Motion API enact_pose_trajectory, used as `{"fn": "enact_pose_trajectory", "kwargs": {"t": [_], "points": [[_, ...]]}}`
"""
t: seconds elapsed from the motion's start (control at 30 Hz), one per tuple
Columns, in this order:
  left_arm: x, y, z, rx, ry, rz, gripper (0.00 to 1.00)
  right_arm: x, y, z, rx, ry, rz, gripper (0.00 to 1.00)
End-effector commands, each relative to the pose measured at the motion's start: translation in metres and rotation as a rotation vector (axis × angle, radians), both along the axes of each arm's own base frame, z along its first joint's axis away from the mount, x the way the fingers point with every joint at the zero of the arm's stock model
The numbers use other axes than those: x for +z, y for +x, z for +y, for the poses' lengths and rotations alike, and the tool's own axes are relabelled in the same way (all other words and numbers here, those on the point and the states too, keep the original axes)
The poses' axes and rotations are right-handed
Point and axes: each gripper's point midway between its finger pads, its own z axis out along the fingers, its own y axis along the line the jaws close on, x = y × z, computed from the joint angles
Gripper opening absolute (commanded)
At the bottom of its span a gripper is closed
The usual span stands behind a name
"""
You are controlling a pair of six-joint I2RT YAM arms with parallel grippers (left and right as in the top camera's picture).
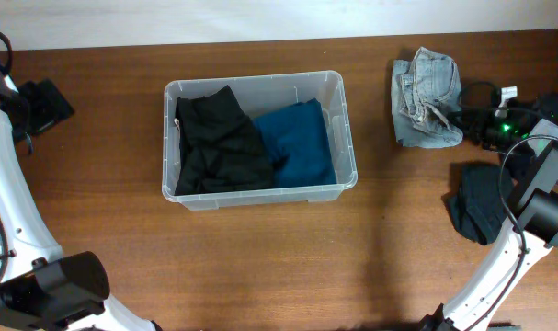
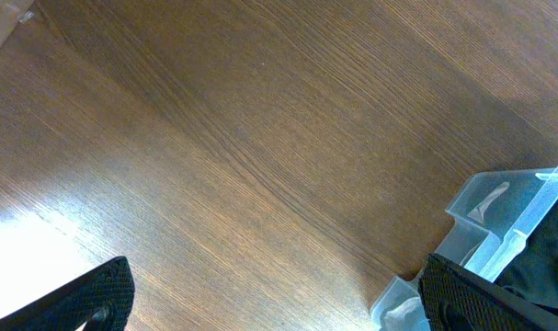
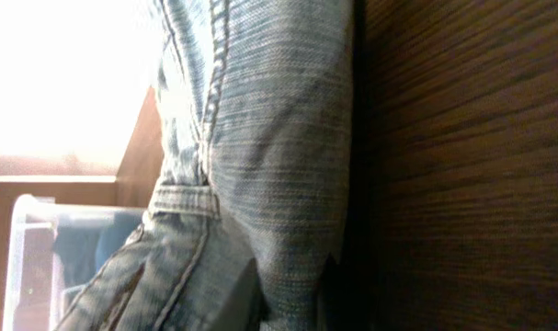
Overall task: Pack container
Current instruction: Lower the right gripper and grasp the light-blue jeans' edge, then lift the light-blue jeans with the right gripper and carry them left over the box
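Right wrist view, right fingers [image 3: 244, 299] pinching denim jeans [image 3: 279, 138], left fingers [image 2: 90, 294] spread above table [image 2: 214, 138].

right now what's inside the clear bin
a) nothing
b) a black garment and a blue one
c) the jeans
b: a black garment and a blue garment lie in the bin, while the jeans sit outside it on the table.
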Motion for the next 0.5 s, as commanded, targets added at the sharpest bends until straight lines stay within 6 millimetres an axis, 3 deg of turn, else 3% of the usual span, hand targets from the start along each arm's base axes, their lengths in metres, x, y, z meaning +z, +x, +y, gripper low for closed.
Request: {"fn": "enact_pose_trajectory", "kwargs": {"t": [0.0,0.13,0.23,0.47], "points": [[0.013,-0.003,-0.002,0.007,0.003,-0.037,0.99,-0.004,-0.003,-0.003,-0.005,0.030,-0.001,0.04],[0.013,-0.003,-0.002,0.007,0.003,-0.037,0.99,-0.003,-0.003,-0.002,-0.002,0.035,-0.004,0.04],[0.013,-0.003,-0.002,0.007,0.003,-0.037,0.99,0.009,-0.002,0.002,0.017,0.091,-0.056,0.04],[0.013,-0.003,-0.002,0.007,0.003,-0.037,0.99,0.075,0.000,0.008,0.112,0.296,-0.287,0.04]]}}
